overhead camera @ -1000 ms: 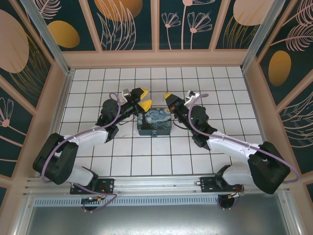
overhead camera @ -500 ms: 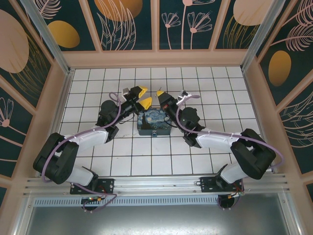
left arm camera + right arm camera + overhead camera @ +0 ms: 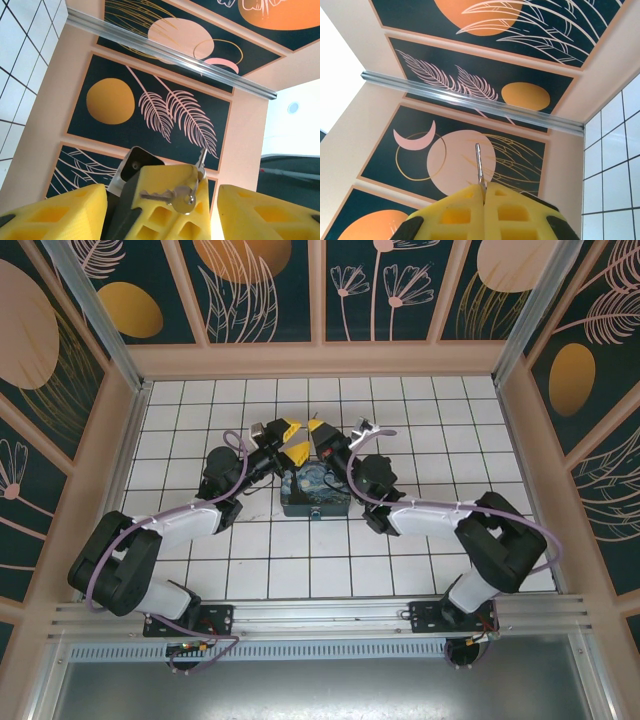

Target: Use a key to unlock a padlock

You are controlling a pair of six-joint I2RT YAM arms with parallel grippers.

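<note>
My right gripper (image 3: 318,430) is shut on the key (image 3: 478,165), whose thin silvery blade sticks straight out from between the yellow pads (image 3: 465,210). In the left wrist view a second key (image 3: 170,196) dangles from a ring against those shut fingers (image 3: 150,220), and the gripped blade (image 3: 201,159) pokes up beyond them. My left gripper (image 3: 292,438) stands open, the right gripper's tip just in front of its fingers, touching nothing that I can see. Both hover above the far edge of the starry-night box (image 3: 315,490). A small blue speck at the box's near side (image 3: 316,512) may be the padlock.
The white tiled floor (image 3: 420,410) is walled on three sides by dark panels with leaf and moon prints (image 3: 250,290). An aluminium rail (image 3: 320,615) runs along the near edge by the arm bases.
My right gripper has swung left with the key, from right of the box to just in front of the left gripper's open fingers. The left gripper has barely shifted.
</note>
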